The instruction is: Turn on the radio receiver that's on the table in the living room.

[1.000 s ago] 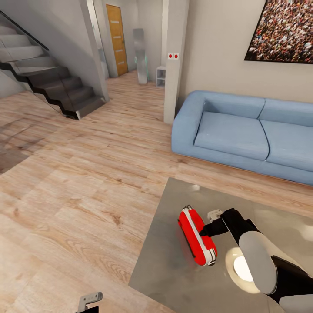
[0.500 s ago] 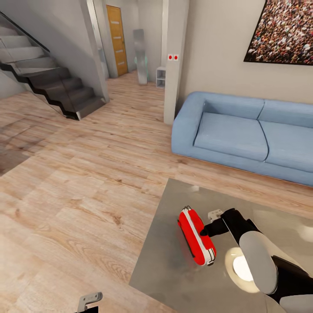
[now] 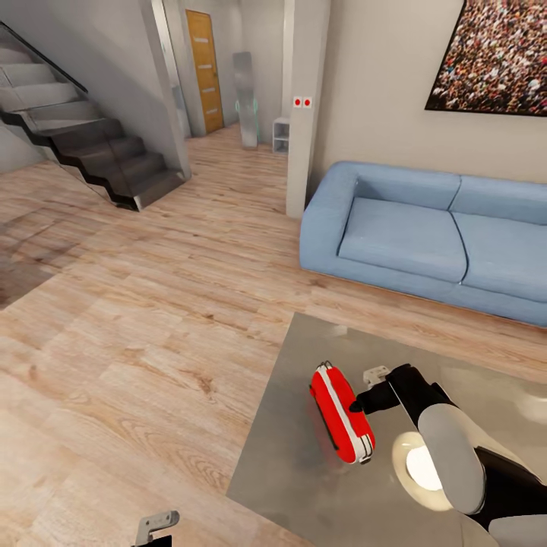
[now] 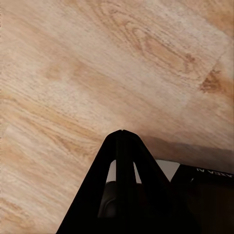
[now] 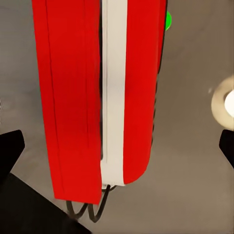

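Note:
The red radio receiver (image 3: 341,414) lies on the glossy grey table (image 3: 296,471), near its left edge. My right gripper (image 3: 363,392) is right beside the radio, with one dark fingertip (image 3: 355,406) at its side. In the right wrist view the radio (image 5: 73,97) shows its white panel and a small green light (image 5: 168,20). The right gripper (image 5: 118,146) is open, its fingertips (image 5: 10,146) spread wide to either side of the radio. My left gripper (image 3: 156,523) hangs low over the wood floor. Its fingers (image 4: 122,146) meet at the tip, shut on nothing.
A light-blue sofa (image 3: 425,235) stands beyond the table under a crowd picture (image 3: 497,57). Dark stairs (image 3: 91,148) rise at the far left, and a pillar (image 3: 304,106) stands by the sofa. Light wood floor (image 3: 137,319) spreads left of the table. A lamp's bright reflection (image 3: 422,467) shows on the tabletop.
The whole head view has shifted very slightly. The radio and my right gripper stay almost where they were, and the left gripper has not moved.

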Controlling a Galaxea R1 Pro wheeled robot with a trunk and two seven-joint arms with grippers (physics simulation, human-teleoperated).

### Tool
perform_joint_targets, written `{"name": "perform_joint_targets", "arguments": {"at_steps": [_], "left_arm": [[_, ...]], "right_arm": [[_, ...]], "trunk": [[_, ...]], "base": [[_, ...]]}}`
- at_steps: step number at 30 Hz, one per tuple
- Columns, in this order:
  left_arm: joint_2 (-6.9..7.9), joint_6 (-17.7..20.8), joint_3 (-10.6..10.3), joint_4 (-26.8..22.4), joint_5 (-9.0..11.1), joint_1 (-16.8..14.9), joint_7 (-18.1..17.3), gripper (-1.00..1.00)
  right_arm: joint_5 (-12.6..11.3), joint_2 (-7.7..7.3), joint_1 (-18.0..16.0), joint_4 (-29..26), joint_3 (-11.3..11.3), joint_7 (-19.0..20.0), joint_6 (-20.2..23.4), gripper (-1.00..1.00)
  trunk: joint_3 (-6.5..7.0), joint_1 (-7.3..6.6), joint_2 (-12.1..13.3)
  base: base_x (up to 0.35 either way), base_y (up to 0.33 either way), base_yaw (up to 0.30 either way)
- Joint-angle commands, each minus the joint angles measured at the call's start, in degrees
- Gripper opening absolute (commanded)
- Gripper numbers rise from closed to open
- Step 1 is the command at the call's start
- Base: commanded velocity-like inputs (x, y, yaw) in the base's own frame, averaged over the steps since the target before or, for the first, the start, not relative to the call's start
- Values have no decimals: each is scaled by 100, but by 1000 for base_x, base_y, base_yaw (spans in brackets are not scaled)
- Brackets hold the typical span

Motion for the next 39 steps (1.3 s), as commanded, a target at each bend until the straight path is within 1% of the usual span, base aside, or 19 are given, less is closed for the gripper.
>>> {"name": "perform_joint_targets", "arguments": {"at_steps": [1,15,22,25,32,39], "left_arm": [[0,0,0,1,-1,0,0,-100],[0,0,0,5,-5,0,0,-100],[0,0,-3,4,-5,0,2,-100],[0,0,-7,5,-5,0,0,-100],[0,0,-6,5,-5,0,2,-100],[0,0,-9,6,-5,0,3,-100]], "right_arm": [[0,0,0,0,0,1,1,100],[3,-27,0,0,0,-1,-3,100],[3,-43,0,0,0,-9,-7,100],[3,-44,0,5,0,-74,-7,100],[3,-44,0,33,0,-130,-7,100],[3,-44,0,63,0,-132,-7,100]], "trunk": [[19,-22,42],[270,-330,603],[396,-484,884],[449,-550,1004],[575,-703,1285],[701,-857,1566]], "base": [[0,0,0],[-10,-8,0],[-201,-170,0],[-160,-134,0],[-40,-21,0],[-271,-1,0]]}}
